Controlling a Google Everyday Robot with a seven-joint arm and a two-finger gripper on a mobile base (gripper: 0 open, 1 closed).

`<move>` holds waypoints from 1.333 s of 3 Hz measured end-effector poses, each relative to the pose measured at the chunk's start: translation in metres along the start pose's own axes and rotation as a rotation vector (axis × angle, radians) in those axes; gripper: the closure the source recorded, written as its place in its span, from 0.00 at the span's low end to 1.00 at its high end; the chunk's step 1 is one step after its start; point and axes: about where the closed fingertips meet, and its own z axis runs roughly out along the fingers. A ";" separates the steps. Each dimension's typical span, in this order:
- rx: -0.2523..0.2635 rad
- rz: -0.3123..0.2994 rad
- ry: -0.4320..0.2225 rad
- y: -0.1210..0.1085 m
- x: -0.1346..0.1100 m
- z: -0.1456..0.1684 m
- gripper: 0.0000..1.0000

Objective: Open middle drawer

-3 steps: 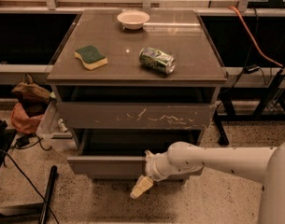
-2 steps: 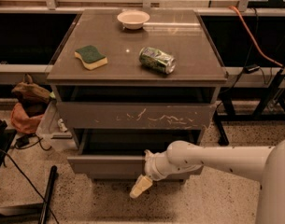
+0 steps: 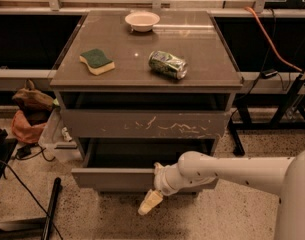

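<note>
The middle drawer is a wide, shallow grey-brown drawer with a plain front. It stands pulled out from the cabinet, and its dark inside shows from above. Above it is the taller drawer front with white scratches. My gripper is at the middle drawer's front, just right of its centre, with a cream tip hanging below the front's lower edge. My white arm reaches in from the right. The lowest drawer is hidden under the pulled-out one.
On the cabinet top lie a green-and-yellow sponge, a crushed green can and a white bowl. Bags and a plastic bin sit on the floor at the left. A black pole and cables lie at the lower left.
</note>
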 end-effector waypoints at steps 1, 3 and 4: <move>0.000 0.000 0.000 0.000 -0.002 -0.002 0.00; -0.021 0.002 -0.013 0.012 -0.006 0.000 0.00; -0.076 -0.006 -0.008 0.016 -0.010 0.015 0.00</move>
